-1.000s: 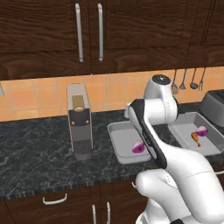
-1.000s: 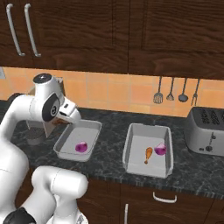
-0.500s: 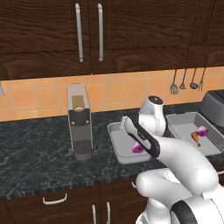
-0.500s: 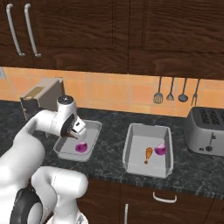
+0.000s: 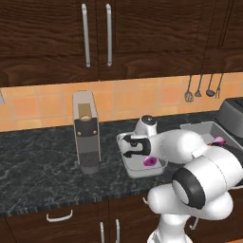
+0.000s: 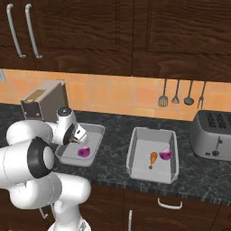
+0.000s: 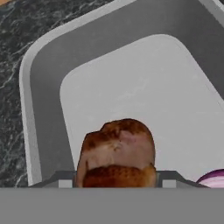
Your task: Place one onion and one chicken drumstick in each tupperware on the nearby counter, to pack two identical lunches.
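Gripper (image 7: pixel 117 186) holds a chicken drumstick (image 7: pixel 117 151) low over the left tupperware (image 6: pixel 97 131), whose onion (image 7: pixel 214 178) lies at four o'clock in the hand view, so releasing near it could nudge the onion or leave the drumstick propped on the rim.

Glossy white rounded arm (image 5: pixel 190 152) segments joined by dark ring-shaped joints.

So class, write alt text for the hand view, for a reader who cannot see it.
A browned chicken drumstick sits between the tool's fingertips at the bottom of the picture, poised over the pale floor of a light-grey tupperware. The edge of a purple onion peeks in at the lower right, and black marbled counter surrounds the container's rim.
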### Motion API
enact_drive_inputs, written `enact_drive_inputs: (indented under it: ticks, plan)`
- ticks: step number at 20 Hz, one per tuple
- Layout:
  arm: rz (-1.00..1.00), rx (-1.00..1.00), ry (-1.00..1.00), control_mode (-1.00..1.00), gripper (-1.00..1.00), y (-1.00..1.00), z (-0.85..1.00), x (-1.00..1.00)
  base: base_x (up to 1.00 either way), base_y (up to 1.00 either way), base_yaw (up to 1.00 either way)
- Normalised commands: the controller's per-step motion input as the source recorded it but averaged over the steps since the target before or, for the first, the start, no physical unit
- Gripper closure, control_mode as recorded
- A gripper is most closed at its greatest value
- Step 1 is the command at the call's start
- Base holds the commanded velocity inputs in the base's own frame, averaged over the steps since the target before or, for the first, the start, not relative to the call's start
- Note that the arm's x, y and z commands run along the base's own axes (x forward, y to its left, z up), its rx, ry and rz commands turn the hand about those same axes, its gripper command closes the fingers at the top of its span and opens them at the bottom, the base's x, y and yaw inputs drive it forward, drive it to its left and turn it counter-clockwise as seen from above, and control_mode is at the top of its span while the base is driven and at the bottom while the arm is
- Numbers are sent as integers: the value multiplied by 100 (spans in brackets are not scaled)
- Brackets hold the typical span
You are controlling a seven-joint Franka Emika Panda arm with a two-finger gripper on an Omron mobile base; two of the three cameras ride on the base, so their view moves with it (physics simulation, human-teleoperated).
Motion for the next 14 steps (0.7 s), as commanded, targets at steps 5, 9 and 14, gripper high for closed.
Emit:
enact_drive_inputs:
  ticks: [5,9,14]
  plan:
    - [0,6,0,-100,-100,-4,39,0,0,0,0]
    - [0,14,0,-100,-100,-27,63,-3,0,0,0]
    - [0,9,-21,-100,-100,-29,97,-84,0,0,0]
